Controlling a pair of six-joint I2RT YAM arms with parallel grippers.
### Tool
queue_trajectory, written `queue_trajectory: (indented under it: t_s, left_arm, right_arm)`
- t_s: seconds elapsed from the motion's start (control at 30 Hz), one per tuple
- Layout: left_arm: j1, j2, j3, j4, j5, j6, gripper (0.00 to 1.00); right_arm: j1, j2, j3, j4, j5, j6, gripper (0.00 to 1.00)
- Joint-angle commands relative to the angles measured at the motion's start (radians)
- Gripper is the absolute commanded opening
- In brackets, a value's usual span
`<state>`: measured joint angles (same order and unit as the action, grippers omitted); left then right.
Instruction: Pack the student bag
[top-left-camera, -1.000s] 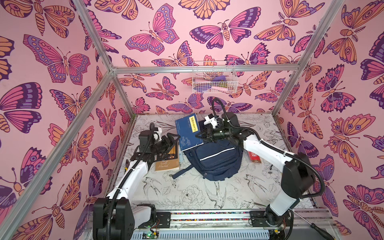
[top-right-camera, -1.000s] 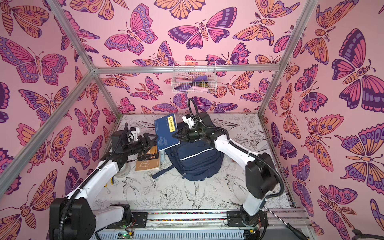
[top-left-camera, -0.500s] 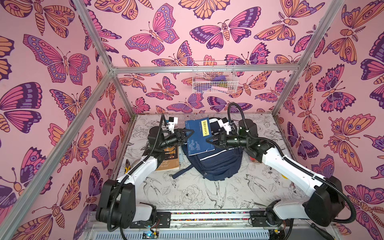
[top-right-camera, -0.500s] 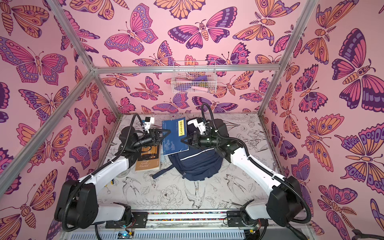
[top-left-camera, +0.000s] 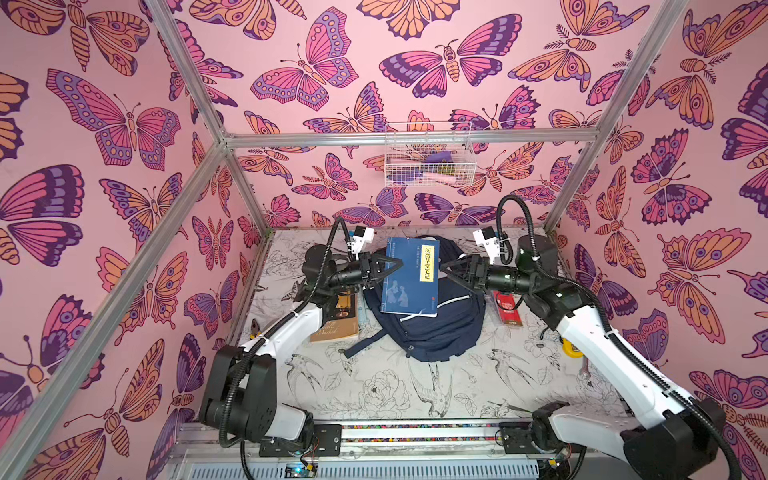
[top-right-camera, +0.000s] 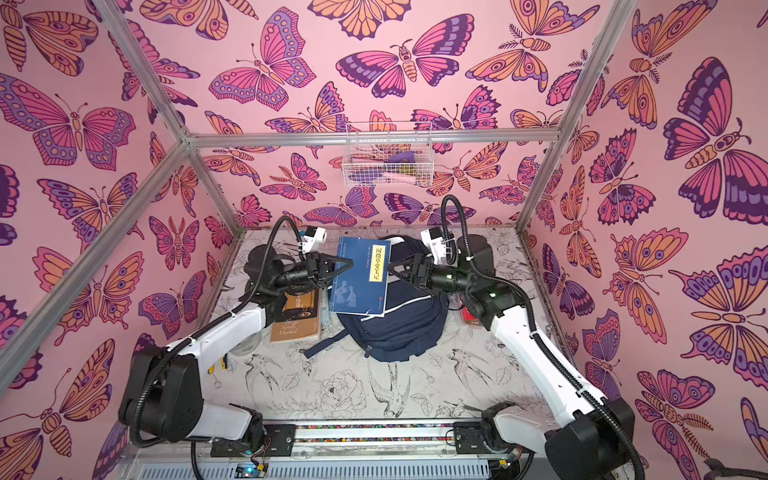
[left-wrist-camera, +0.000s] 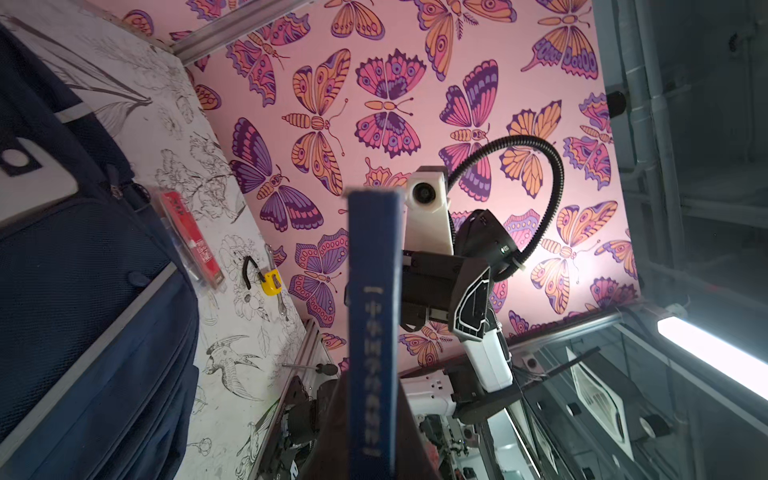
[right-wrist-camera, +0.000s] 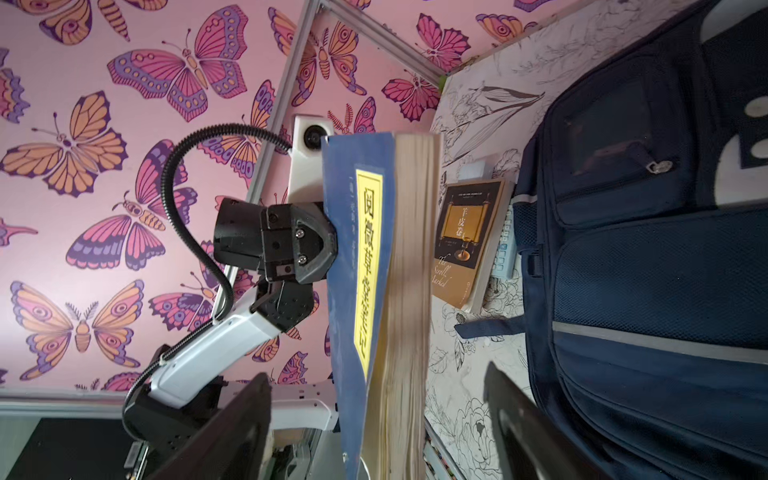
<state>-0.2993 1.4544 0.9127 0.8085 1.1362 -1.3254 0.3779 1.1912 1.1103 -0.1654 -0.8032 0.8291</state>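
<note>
In both top views the left gripper (top-left-camera: 398, 264) pinches the book (top-left-camera: 409, 276) above the bag (top-left-camera: 440, 336), which lies mid-table. In the left wrist view the jaws clamp the spine. In the right wrist view the right gripper (right-wrist-camera: 378, 370) stands wide open and empty, facing the page edge. The step looks like loading the book. Next, the bag's mouth, which can't be seen here, needs to be open.

**Robot booth in a lab**

The place is a robot cell in a lab. Butterfly-print walls (top-left-camera: 124, 124) on an aluminium frame (top-left-camera: 291, 139) close in a table (top-left-camera: 374, 386) covered with ink drawings. A left arm (top-left-camera: 291, 328) and a right arm (top-left-camera: 590, 332) stand on a rail (top-left-camera: 415, 428) at its front edge, and a wire basket (top-left-camera: 399, 174) hangs on the back bar. Past the booth, the left wrist view shows a strip light (left-wrist-camera: 706, 355) and what may be pipes (left-wrist-camera: 648, 83).
</note>
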Motion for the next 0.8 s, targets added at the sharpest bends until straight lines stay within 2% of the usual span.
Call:
queue_trajectory:
  t_s: [0.0,0.13,0.23,0.4,0.47,0.53,0.67,0.77]
  left_arm:
    - [-0.025,0.038,0.04,0.255,0.084,-0.136,0.0]
    - [-0.043,0.1,0.061,0.48,0.1,-0.311,0.0]
    - [-0.046,0.105,0.061,0.493,0.092,-0.314,0.0]
    - [-0.046,0.121,0.069,0.494,0.074,-0.305,0.0]
    - [-0.048,0.131,0.073,0.494,0.068,-0.304,0.0]
    - [-0.056,0.142,0.083,0.496,0.073,-0.304,0.0]
    - [-0.072,0.155,0.094,0.498,0.075,-0.304,0.0]
    - [-0.076,0.162,0.101,0.501,0.073,-0.304,0.0]
  right_arm:
    - [0.0,0.008,0.015,0.016,-0.084,-0.042,0.83]
    - [0.0,0.003,-0.027,0.143,-0.134,0.025,0.77]
    - [0.0,0.003,-0.06,0.229,-0.174,0.082,0.67]
    - [0.001,-0.016,-0.103,0.267,-0.182,0.119,0.43]
    - [0.002,-0.022,-0.117,0.298,-0.182,0.144,0.38]
    - [0.002,-0.022,-0.129,0.323,-0.178,0.166,0.37]
    - [0.012,-0.011,-0.142,0.363,-0.163,0.198,0.42]
    - [0.023,-0.004,-0.142,0.365,-0.154,0.198,0.33]
